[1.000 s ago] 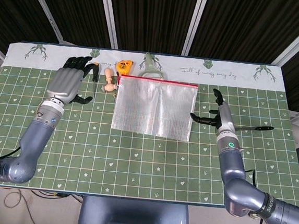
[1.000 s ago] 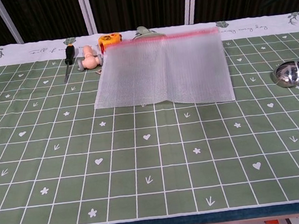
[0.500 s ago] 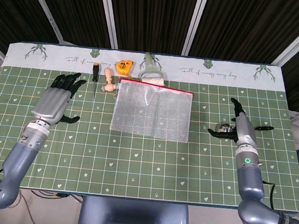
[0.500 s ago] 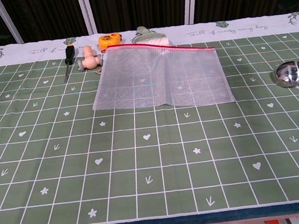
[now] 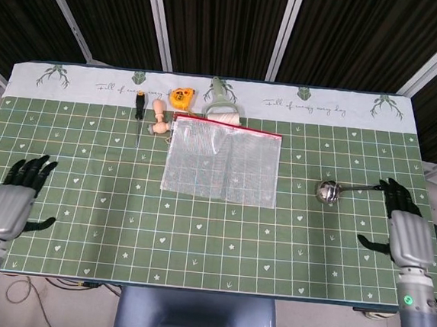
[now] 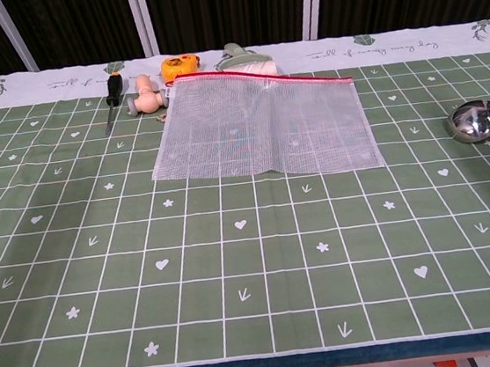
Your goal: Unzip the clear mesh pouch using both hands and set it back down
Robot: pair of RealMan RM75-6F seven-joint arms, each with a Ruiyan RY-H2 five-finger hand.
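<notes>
Both arms have drawn back from the far half of the desk (image 5: 83,220) to its near corners, so the left hand (image 5: 14,201) and right hand (image 5: 405,232) now hover with fingers spread, holding nothing, while the clear mesh pouch (image 5: 222,162) has settled flat, well ahead of and between them. The likeliest trouble from here is little: the pouch's far edge lies against a white-headed tool (image 5: 223,106), so a stray return reach could snag it. Its long axis runs side to side, the red zipper (image 5: 229,125) edge pointing away from both hands.
</notes>
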